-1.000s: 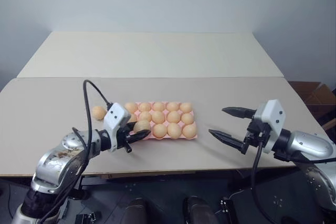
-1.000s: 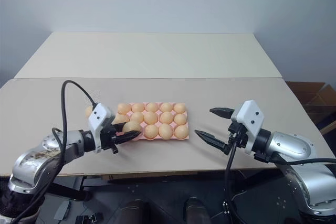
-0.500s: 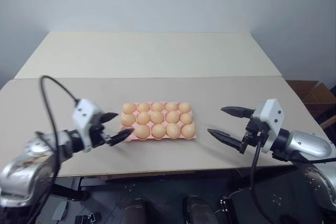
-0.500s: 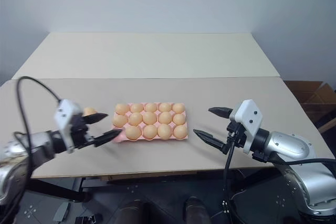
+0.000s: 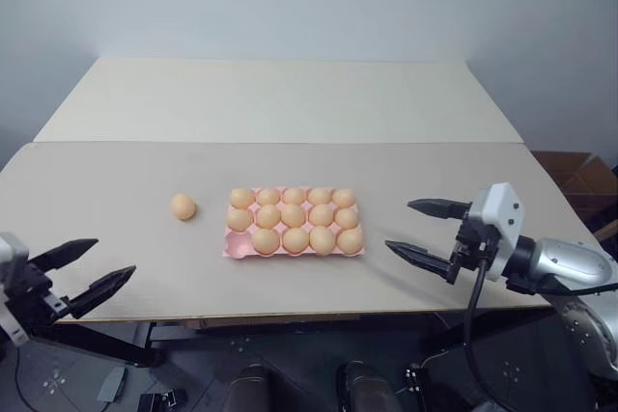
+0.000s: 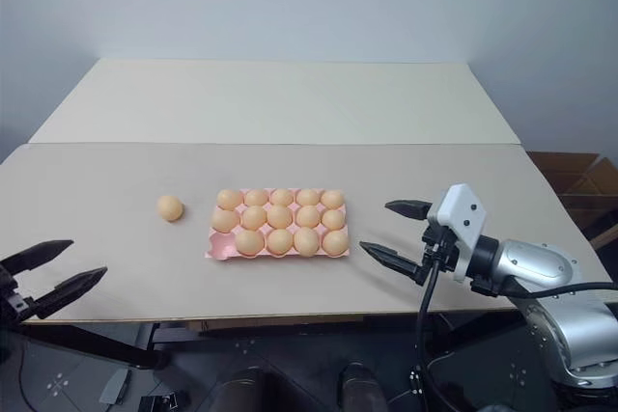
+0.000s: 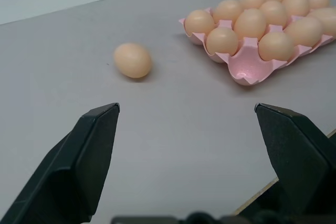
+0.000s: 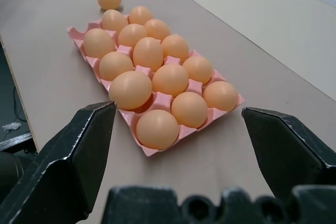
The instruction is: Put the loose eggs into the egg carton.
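Counter (image 5: pixel 290 113): two pale beige tops butted together, the nearer one carrying all items. Carton (image 5: pixel 235 248): pink moulded tray, three rows of five cups, lying flat near the middle of the near counter, towards its front edge; fourteen cups hold eggs, and the cup at the near left corner is bare, seen plainly as an empty pink hollow in the left wrist view. Right end effector (image 5: pixel 421 231): at the right of the carton, apart from it, above the front right part of the counter, its two black fingers spread wide with nothing between them, pointing towards the carton's short side. Left end effector (image 5: pixel 85 267): at the far left by the front edge of the counter, well apart from the carton, fingers likewise spread wide and holding nothing, pointing towards the loose egg and the carton. Loose egg (image 5: pixel 182 206): one pale orange-tan oval, lying on the bare counter just left of the carton's far left corner, near it but not touching, well clear of both end effectors.
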### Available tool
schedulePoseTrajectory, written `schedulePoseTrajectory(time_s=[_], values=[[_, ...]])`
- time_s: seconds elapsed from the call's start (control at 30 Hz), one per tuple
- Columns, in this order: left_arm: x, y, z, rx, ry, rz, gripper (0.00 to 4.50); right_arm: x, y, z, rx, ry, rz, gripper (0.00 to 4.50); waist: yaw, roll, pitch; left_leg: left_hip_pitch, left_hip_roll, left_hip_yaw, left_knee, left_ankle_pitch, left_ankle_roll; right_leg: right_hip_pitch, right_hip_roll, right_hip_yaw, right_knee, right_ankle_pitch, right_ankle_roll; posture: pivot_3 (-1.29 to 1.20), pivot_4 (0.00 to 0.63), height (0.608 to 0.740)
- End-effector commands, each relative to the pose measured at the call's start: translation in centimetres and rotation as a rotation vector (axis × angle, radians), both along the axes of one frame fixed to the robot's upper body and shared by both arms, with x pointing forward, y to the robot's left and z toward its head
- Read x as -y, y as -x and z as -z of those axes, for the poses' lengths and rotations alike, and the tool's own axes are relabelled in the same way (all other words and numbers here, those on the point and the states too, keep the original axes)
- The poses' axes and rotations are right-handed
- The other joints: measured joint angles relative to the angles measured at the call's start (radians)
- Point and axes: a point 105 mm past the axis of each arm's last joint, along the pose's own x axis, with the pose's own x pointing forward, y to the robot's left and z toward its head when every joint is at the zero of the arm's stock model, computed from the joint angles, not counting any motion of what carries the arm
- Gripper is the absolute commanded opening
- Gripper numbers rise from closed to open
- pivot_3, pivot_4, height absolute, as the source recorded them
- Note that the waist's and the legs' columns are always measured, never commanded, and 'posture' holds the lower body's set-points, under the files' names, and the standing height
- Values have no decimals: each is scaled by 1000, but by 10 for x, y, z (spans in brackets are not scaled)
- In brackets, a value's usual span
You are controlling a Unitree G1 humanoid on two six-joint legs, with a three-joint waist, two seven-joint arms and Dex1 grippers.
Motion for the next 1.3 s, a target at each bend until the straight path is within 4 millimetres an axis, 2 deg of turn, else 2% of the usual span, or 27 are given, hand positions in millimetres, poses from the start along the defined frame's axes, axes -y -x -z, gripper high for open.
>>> schedulePoseTrajectory(time_s=[0.03,0.17,0.23,0.43,0.53,0.63,0.77,0.93,1.2,1.23,1.3], values=[[5,-1,-9,59,-10,1,4487,1,1,-12,64,12,-15,4500,1,0,0,0,0,0,0,0,0,0,0,0,0,0,0,0,150,740],[10,-9,-7,53,0,0,4487,1,1,-14,67,14,-19,4500,1,0,0,0,0,0,0,0,0,0,1,0,0,1,-1,0,150,740],[12,-18,-5,40,2,-24,4487,1,0,-15,70,14,-19,4500,2,0,0,0,0,0,0,0,0,0,1,0,1,1,-1,0,150,740],[13,-72,5,4,0,-191,4487,-3,-2,-15,75,8,-20,4500,4,0,0,1,-1,-1,0,0,0,1,1,0,1,2,0,0,150,740],[15,-109,12,-2,15,-315,4487,-6,-3,-16,83,7,-25,4500,3,-1,0,1,-1,0,0,0,0,1,1,0,1,7,2,0,150,740],[18,-133,21,-33,28,-392,4487,-7,-4,-17,90,7,-24,4500,0,-1,0,0,-1,-1,0,0,0,2,2,0,0,10,2,0,150,740],[31,-154,33,-64,42,-401,4487,-9,-3,-18,97,4,-19,4500,-7,-1,0,-2,-2,-1,0,0,0,1,2,0,-1,10,2,0,150,740],[44,-170,46,-119,76,-408,4487,-10,-3,-18,102,1,-16,4500,-6,-1,0,-2,-2,-2,0,0,0,1,1,-1,0,10,3,0,150,740],[50,-169,44,-93,99,-365,2011,-10,-3,-18,110,-19,4,4500,-8,-1,0,-2,-2,-2,0,0,0,1,1,-1,0,10,3,0,150,740],[51,-166,39,-69,93,-349,1854,-11,-4,-18,113,-20,9,4500,-9,-1,0,-2,-2,-2,0,0,0,1,1,-1,0,10,3,0,150,740],[53,-160,29,-19,83,-297,1854,-11,-3,-18,115,-23,14,4500,-10,-1,0,-2,-2,-2,0,0,0,1,1,0,0,10,3,0,150,740]])
